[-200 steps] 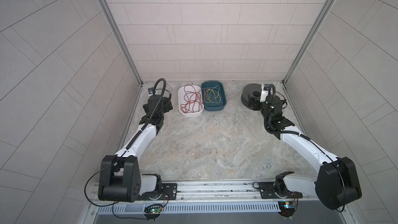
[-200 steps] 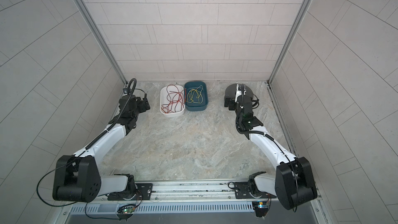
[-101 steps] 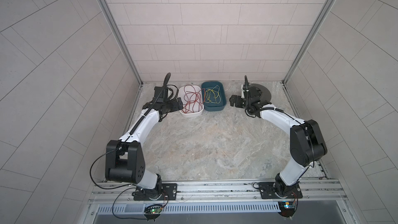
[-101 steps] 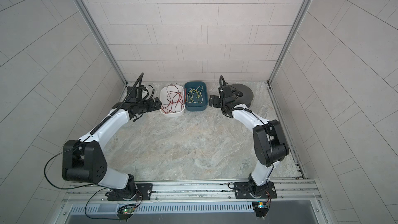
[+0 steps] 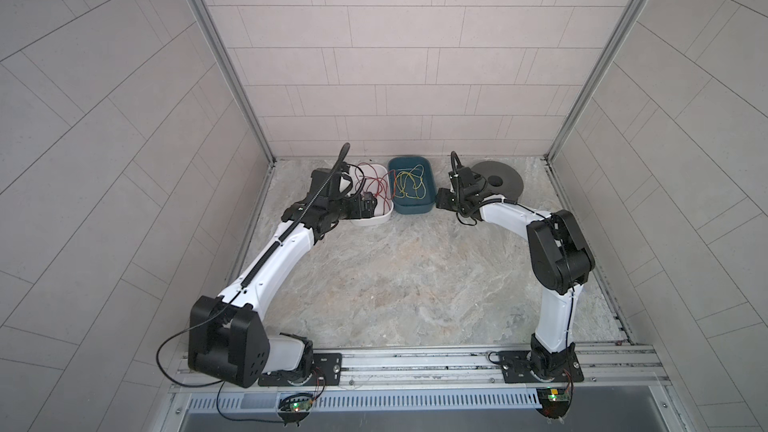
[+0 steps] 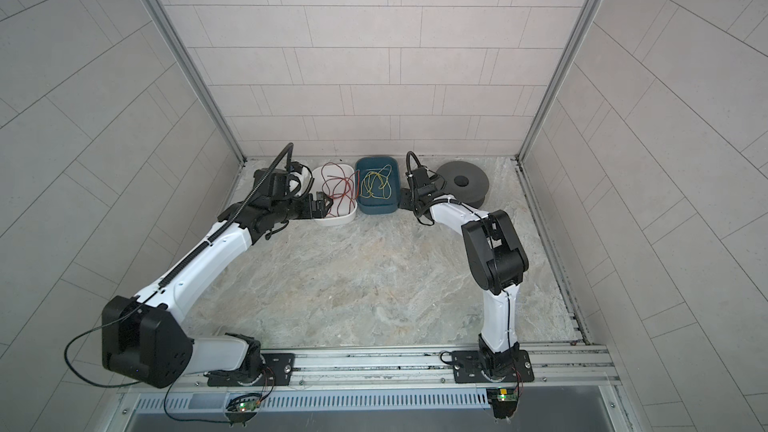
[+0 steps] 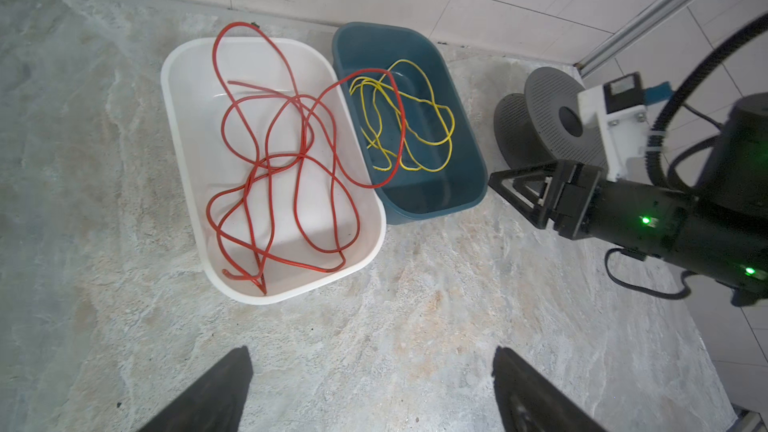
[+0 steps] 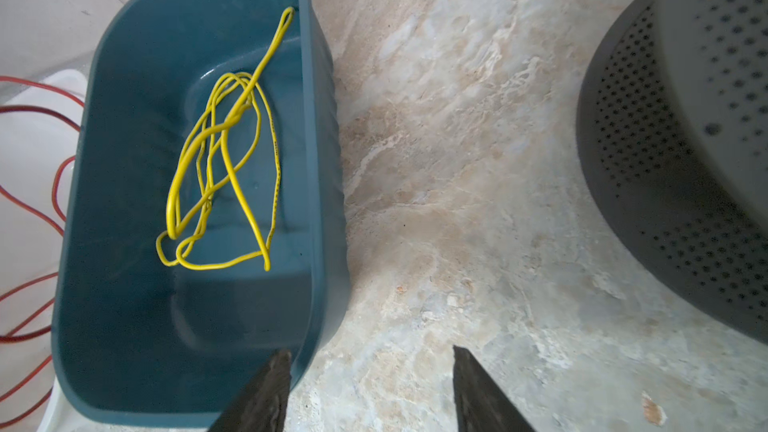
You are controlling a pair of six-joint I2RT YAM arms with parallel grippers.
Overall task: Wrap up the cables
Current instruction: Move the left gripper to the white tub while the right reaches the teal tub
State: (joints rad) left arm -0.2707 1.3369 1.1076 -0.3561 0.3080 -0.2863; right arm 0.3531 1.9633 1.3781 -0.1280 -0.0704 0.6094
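Note:
The cables are a thin yellow wire [image 5: 409,184] [image 6: 376,189] [image 7: 407,126] [image 8: 232,120] lying tangled and loose in a blue bin [image 5: 411,210] [image 6: 376,210] [image 7: 436,209] [image 8: 328,160]. The dark grey spool [image 5: 498,178] [image 6: 461,180] [image 7: 544,110] [image 8: 685,118] stands bare to the bin's right. My right gripper [image 5: 441,199] [image 6: 404,199] [image 7: 515,189] [image 8: 370,353] is open and empty at the bin's right end, one finger over its rim. My left gripper [image 5: 370,205] [image 6: 326,205] [image 7: 370,357] hangs open and empty at the white bin's left side.
A white bin [image 5: 372,220] [image 6: 336,218] [image 7: 174,126] beside the blue one holds a tangled red wire [image 5: 376,187] [image 6: 338,193] [image 7: 291,160], one loop of which drapes over into the blue bin. The back wall stands close behind the bins and spool.
Both arms swung inward: the right gripper left the spool for the blue bin's right end, and the left came to the white bin. The right jaws have narrowed.

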